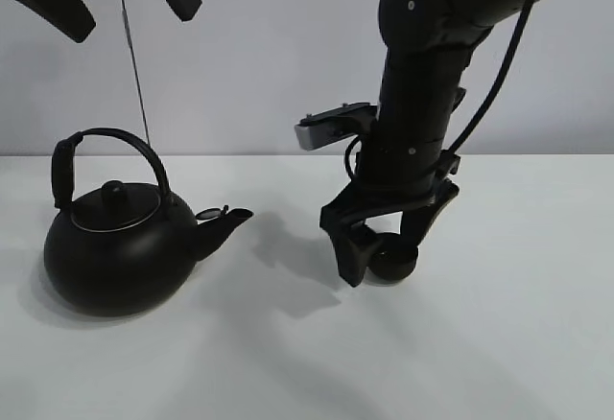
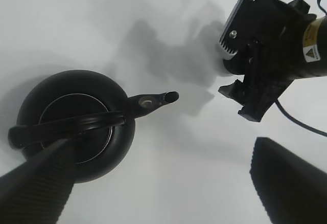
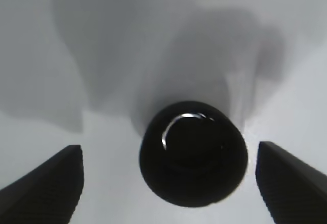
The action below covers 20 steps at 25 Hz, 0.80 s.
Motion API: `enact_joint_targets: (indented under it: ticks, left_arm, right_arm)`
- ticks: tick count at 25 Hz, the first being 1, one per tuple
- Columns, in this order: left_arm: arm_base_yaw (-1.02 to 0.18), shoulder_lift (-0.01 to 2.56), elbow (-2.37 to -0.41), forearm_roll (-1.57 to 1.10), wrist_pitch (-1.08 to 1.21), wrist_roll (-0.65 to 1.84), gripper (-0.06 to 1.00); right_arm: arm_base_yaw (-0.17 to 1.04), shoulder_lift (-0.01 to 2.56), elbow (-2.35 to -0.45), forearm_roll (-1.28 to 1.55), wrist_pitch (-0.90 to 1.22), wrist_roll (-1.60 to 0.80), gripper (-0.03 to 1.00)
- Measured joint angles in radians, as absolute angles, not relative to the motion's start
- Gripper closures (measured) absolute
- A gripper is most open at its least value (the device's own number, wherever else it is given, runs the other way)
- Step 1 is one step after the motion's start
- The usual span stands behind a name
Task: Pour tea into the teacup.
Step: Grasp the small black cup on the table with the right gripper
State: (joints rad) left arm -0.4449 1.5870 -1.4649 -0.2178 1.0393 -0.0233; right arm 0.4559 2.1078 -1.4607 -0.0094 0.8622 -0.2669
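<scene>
The small matte-black teacup [image 1: 395, 261] stands on the white table, right of the middle. My right gripper [image 1: 384, 263] is lowered around it, open, with a finger on each side. In the right wrist view the teacup [image 3: 193, 152] sits upright between the fingers [image 3: 46, 183], apart from both. The big black kettle [image 1: 115, 247] stands at the left, its spout [image 1: 230, 219] pointing towards the cup. My left gripper [image 1: 132, 17] hangs open and empty high above the kettle [image 2: 76, 127]. No tea is visible.
The white table [image 1: 499, 343] runs to a pale back wall. A thin cable [image 1: 134, 65] hangs behind the kettle. The right arm [image 2: 271, 55] shows in the left wrist view, past the kettle's spout [image 2: 166, 98].
</scene>
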Motion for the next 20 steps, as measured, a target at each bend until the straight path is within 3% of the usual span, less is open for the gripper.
enact_joint_targets:
  ticks: [12,20]
  left_arm:
    - [-0.445,1.587,-1.465,-0.218,1.034,-0.023,0.28]
    - [-0.445,1.587,-1.465,-0.218,1.033,-0.023,0.28]
  right_arm:
    - [0.474,2.119,-1.461,-0.106,0.843,-0.135,0.34]
    - [0.474,2.141,-1.461,-0.086,0.842,-0.118,0.56]
